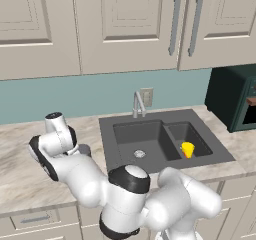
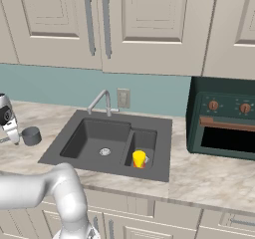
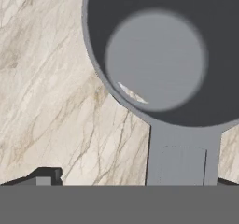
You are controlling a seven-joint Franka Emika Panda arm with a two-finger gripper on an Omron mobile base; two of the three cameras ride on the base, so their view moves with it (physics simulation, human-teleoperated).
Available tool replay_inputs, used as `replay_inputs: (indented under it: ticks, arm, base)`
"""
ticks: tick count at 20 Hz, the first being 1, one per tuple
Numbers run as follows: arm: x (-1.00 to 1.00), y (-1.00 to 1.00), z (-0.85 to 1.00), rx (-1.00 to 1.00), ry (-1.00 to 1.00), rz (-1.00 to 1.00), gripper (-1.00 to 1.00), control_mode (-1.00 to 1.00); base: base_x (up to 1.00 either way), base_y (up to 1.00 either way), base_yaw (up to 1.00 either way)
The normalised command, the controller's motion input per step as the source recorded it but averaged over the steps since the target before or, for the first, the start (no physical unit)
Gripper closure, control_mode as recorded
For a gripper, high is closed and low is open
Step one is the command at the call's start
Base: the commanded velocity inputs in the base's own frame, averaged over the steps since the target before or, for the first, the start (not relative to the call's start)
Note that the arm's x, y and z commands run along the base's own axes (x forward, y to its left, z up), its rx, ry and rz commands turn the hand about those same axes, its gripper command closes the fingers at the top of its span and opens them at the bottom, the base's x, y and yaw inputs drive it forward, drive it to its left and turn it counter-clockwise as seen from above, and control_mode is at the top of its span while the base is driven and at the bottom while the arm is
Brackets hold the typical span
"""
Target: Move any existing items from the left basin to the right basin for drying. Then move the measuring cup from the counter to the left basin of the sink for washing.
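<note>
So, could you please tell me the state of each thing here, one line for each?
measuring cup: upright on the counter, empty, handle between the gripper tips
gripper: open, right above the cup's handle, holding nothing
yellow cup: upright in the right basin
left basin: empty, drain bare
faucet: no water running
oven: door shut

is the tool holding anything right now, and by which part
Nothing is held. The open tool hovers over the measuring cup, its handle between the fingertips, not gripped.
</note>
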Motion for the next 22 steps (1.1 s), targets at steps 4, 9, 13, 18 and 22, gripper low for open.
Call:
replay_inputs:
  ticks: [4,9,13,18,22]
  arm:
    - [0.00,0.11,-0.10,0.00,0.04,0.00,1.00,-1.00]
    - [0.00,0.00,0.00,0.00,0.00,0.00,1.00,-1.00]
    - [-0.04,-0.04,0.03,0.00,-0.01,0.00,1.00,-1.00]
    - [-0.09,-0.31,0.20,0.00,-0.05,-0.01,1.00,-1.00]
    - [0.00,-0.47,0.25,0.00,-0.08,-0.02,1.00,-1.00]
  base:
    - [0.00,0.00,0.00]
    - [0.00,0.00,0.00]
    - [0.00,0.00,0.00]
    - [0.00,0.00,0.00]
    - [0.00,0.00,0.00]
